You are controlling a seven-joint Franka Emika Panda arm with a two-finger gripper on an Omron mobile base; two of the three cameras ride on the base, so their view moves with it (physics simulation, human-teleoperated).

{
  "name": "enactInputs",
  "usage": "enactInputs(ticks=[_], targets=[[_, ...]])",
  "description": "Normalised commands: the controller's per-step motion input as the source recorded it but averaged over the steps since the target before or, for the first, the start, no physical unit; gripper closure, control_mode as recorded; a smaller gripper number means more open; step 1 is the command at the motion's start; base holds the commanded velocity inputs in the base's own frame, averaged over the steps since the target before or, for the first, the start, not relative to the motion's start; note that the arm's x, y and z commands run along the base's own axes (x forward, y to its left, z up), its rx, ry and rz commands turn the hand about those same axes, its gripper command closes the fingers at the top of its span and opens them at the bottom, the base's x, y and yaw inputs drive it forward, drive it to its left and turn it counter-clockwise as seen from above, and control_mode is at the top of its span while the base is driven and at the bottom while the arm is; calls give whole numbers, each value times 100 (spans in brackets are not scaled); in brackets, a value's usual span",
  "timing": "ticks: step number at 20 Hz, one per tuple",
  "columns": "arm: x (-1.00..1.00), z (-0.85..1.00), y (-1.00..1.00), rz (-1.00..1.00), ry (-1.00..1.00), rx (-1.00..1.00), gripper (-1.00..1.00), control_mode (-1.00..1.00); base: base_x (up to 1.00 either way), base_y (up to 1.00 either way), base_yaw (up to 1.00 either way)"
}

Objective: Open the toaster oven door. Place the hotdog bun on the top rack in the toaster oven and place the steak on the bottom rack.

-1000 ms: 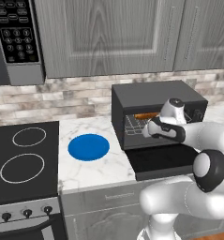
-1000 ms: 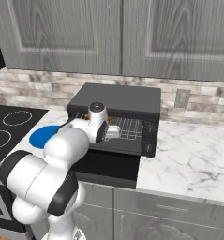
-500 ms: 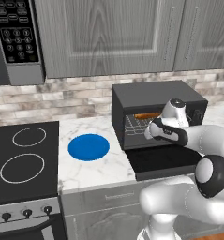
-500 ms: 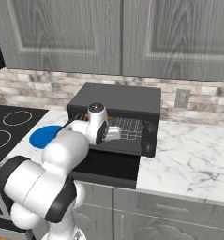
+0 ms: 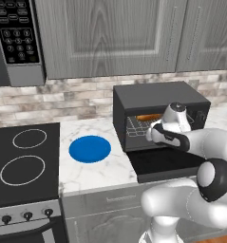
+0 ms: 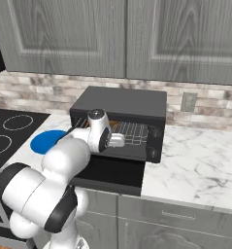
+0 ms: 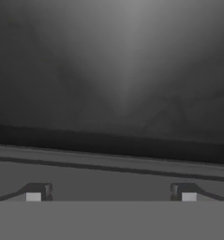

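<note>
My hand [image 7: 111, 194] is spread wide with nothing between its fingertips [image 7: 34, 193], reaching into the mouth of the toaster oven [image 5: 157, 97], which stands toward the back of the table [image 5: 93, 173]. The toaster oven door [image 5: 165, 163] lies folded down flat toward the table's front edge. The hotdog bun [image 5: 148, 116] rests on the top rack [image 6: 132, 130] inside. The blue plate [image 5: 89, 148] sits bare beside the oven, near the stove [image 5: 20, 161].
</note>
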Motion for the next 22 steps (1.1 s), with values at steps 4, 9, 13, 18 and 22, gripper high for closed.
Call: enactInputs(ticks=[4, 9, 13, 18, 22], targets=[[8, -12, 7, -8, -2, 0, -100, -100, 0, 0, 0], [6, -12, 0, -7, -6, 2, -100, -100, 0, 0, 0], [23, 0, 0, -9, -8, 2, -100, -100, 0, 0, 0], [21, -9, 0, -7, -2, 0, -100, -100, 0, 0, 0], [28, -7, 0, -5, 0, 0, -100, -100, 0, 0, 0]])
